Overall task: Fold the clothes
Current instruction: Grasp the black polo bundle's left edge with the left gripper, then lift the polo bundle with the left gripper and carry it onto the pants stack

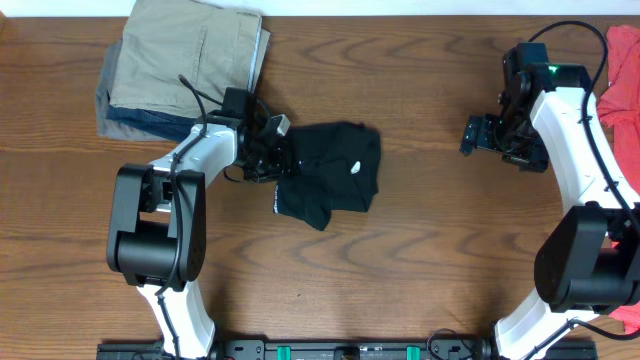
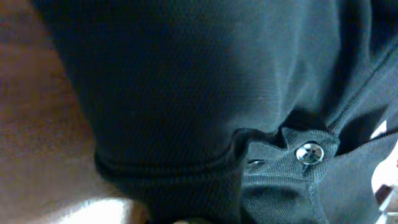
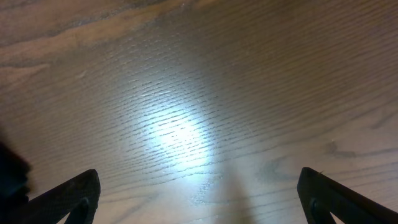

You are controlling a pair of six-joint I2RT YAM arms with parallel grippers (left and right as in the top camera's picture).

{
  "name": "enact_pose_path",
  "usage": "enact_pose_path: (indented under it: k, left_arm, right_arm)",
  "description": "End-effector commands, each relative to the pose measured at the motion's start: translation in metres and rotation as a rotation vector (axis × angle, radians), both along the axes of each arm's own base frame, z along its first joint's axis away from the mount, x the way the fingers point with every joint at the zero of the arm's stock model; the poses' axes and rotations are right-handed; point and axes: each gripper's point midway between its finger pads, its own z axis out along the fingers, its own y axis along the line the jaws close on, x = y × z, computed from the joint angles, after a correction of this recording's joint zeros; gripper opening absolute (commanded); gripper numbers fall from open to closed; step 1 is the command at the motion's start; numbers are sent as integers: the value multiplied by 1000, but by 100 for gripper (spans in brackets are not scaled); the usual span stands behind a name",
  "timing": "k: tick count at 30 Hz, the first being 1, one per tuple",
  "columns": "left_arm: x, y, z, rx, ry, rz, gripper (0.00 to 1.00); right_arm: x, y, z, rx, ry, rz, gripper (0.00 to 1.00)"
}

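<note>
Shirt (image 1: 340,165) left edge clamped in left claw (image 1: 284,160).

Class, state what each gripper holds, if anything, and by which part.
The left gripper pinches the black shirt at its left edge; the right gripper, open, holds nothing.

One black shirt (image 1: 330,165) is lying at the left pincer (image 1: 283,160), two folded garments (image 1: 190,60) are sitting behind it, and one red garment (image 1: 625,70) is lying to the right of the right pincer (image 1: 468,135).

Robotics lab station, apparently. Wood-grain desk (image 1: 400,250) carrying left arm (image 1: 160,220) and right arm (image 1: 575,170) on a black base rail (image 1: 330,350).
</note>
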Motion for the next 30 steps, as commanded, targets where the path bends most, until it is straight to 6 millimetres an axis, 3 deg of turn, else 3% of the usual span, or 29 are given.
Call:
enact_pose_path:
  k: [1, 6, 17, 24, 30]
  left_arm:
    - [-2, 17, -10, 128, 51, 24, 6]
    - [18, 27, 19, 215, -14, -47, 6]
    - [110, 35, 109, 305, -338, 14, 6]
    - [161, 55, 156, 380, -553, 109, 6]
    - [192, 87, 176, 410, -673, 206, 6]
  right_arm:
    - [1, 0, 3, -14, -8, 17, 99]
    - [1, 0, 3, -14, -8, 17, 99]
    - [1, 0, 3, -14, -8, 17, 99]
    - [1, 0, 3, -14, -8, 17, 99]
    - [1, 0, 3, -14, -8, 17, 99]
